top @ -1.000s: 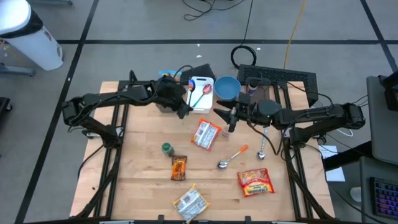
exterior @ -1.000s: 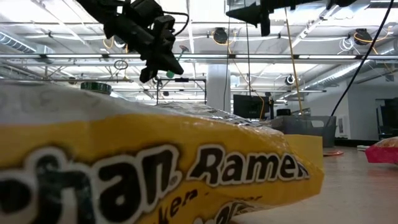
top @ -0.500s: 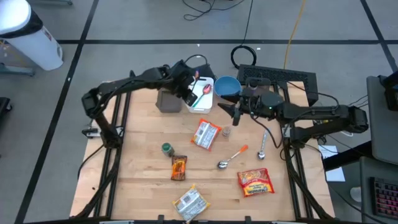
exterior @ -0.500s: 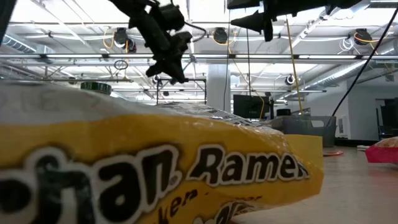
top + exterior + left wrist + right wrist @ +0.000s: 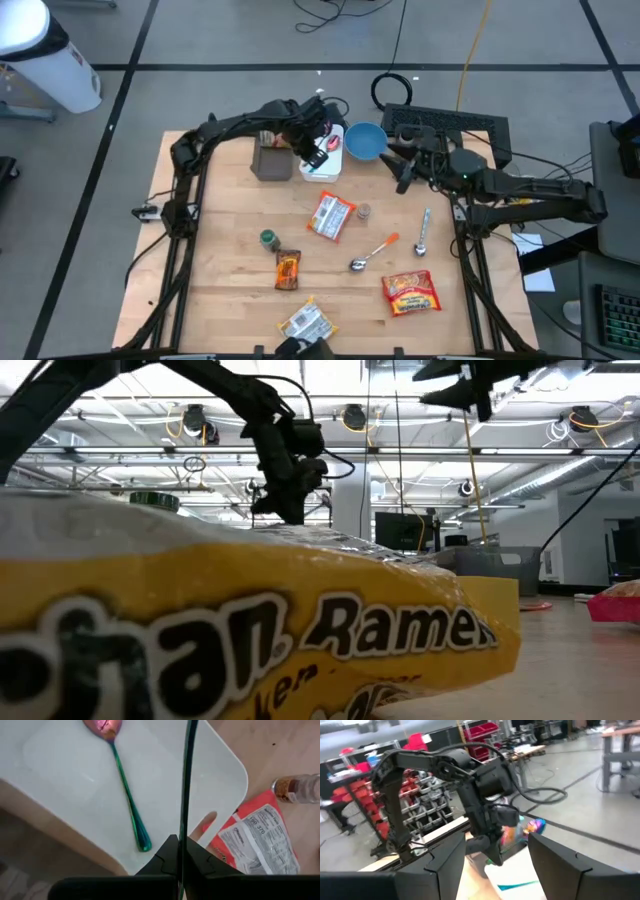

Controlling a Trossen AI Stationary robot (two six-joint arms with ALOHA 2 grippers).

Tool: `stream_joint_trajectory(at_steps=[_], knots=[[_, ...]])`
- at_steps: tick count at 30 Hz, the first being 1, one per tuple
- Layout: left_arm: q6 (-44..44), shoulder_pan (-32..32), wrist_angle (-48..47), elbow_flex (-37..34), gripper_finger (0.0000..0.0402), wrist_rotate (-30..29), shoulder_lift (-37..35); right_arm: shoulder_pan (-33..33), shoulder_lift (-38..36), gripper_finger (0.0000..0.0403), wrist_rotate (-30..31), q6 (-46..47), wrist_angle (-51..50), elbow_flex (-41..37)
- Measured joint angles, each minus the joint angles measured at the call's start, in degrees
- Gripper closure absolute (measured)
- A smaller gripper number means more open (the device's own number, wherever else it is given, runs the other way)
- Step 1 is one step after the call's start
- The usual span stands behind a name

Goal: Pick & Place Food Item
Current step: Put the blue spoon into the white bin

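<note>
Looking down on your table, you find the left arm has swung further toward the far side since a second ago. Its left gripper (image 5: 318,150) now hangs over the white cutting board (image 5: 325,158) at about 12 o'clock on the table, where earlier it sat nearer the dark square bin (image 5: 270,160) at 11 o'clock. Its fingers (image 5: 170,857) are pressed together, and a thin green rod stands between them in the left wrist view; you cannot tell what that rod is. On the board lies an iridescent spoon (image 5: 122,790), pink bowl and green handle.

Moving right, the food item nearest the grippers, a red and white snack packet (image 5: 331,216), lies flat at the table's centre, just below the board, unmoved. Its white label is printed with black text and a red border shows around it. A small spice jar (image 5: 364,211) lies just beside it at 3 o'clock.

Further right, the right gripper (image 5: 402,170) has pulled back toward 2 o'clock, beside the blue bowl (image 5: 365,141), away from the packet. Its fingers (image 5: 451,856) stand apart, holding nothing.
</note>
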Motion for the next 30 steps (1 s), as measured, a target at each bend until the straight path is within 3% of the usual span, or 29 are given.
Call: stream_joint_trajectory(at_steps=[5,13,30], knots=[[0.7,0.0,-0.5,2.5,0.0398,0.1,2.5,0.0,-3.5,0.0193,0.2,5.7,4.3,-7.2],[1.4,0.2,-1.5,2.6,0.0398,0.2,4.1,0.1,-6.2,0.0193,0.2,10.8,21.3,-18.0],[0.2,0.8,-0.1,2.6,0.0398,1.5,7.9,0.0,-6.5,0.0193,0.2,9.5,22.7,-18.7]])
